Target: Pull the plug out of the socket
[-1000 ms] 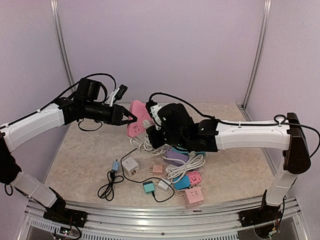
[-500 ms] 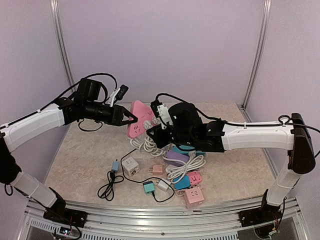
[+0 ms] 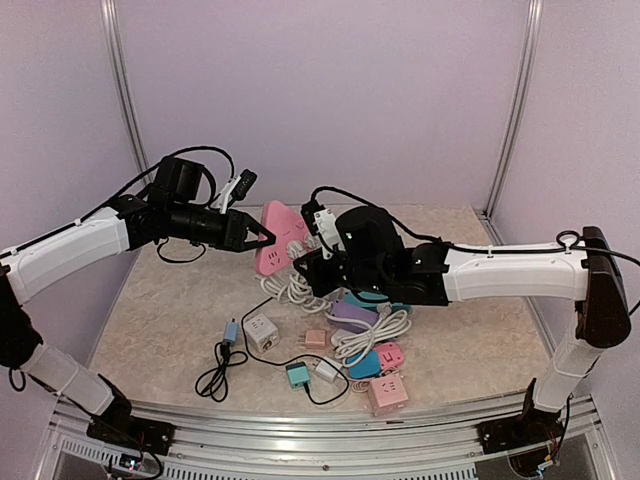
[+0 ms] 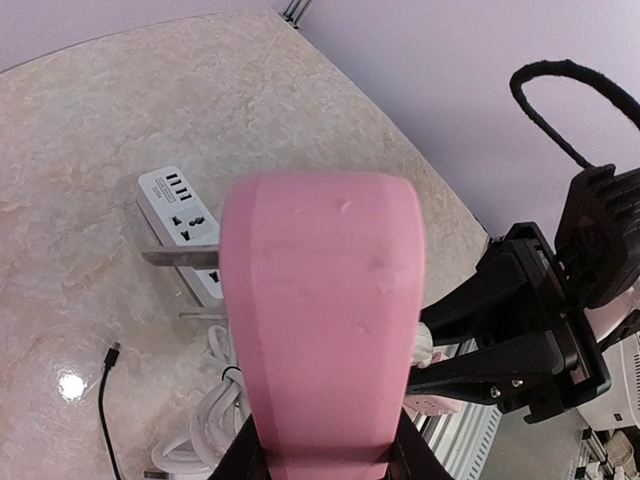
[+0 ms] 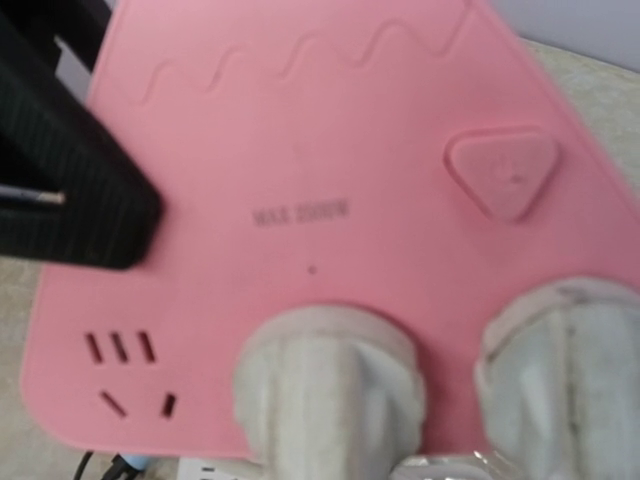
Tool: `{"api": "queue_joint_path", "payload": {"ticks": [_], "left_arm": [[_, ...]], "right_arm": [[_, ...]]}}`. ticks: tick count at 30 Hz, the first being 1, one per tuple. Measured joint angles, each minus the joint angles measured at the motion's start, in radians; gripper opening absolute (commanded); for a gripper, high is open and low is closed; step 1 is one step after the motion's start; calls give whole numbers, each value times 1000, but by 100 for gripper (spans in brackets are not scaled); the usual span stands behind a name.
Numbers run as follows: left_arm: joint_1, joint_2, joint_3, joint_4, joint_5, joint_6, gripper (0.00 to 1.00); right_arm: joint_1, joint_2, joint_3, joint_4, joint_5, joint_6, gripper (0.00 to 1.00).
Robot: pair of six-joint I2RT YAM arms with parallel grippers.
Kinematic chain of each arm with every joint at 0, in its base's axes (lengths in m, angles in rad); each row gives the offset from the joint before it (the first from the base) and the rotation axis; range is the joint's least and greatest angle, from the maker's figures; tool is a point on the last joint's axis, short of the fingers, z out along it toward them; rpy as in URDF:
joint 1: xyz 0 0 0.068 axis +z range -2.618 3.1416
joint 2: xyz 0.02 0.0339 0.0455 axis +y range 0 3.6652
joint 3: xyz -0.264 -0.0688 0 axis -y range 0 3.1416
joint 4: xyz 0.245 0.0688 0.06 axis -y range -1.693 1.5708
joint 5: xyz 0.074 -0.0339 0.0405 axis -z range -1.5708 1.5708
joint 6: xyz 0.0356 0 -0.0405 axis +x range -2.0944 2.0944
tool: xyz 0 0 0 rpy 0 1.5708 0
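Pale lilac walls (image 3: 330, 90), beige marbled table (image 3: 150, 320), silver corner posts (image 3: 122, 90)

text 1: "MAX 2500W", small raised letters, a bit blurry, in the middle of the pink power strip (image 5: 330, 130) | sign: faint mark on the triangle button (image 5: 500, 172), at 2 o'clock from those letters, too blurry to read | other views: nothing to read

Looming pink socket (image 4: 320, 320), white strip (image 4: 178, 218) beyond
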Motion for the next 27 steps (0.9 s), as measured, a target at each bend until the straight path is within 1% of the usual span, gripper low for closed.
{"api": "queue_joint_path", "payload": {"ticks": [8,22,27], "left_arm": [[5,0,0,0,13,-16,0],[59,0,0,-12,41,-40,0],[64,4,0,-14,46,-45,0]], "right_arm": [[46,8,27,-37,109,-14,0],[111,145,227,-183,358,-59,0],[114,158,244,-198,380,-64,0]]}}
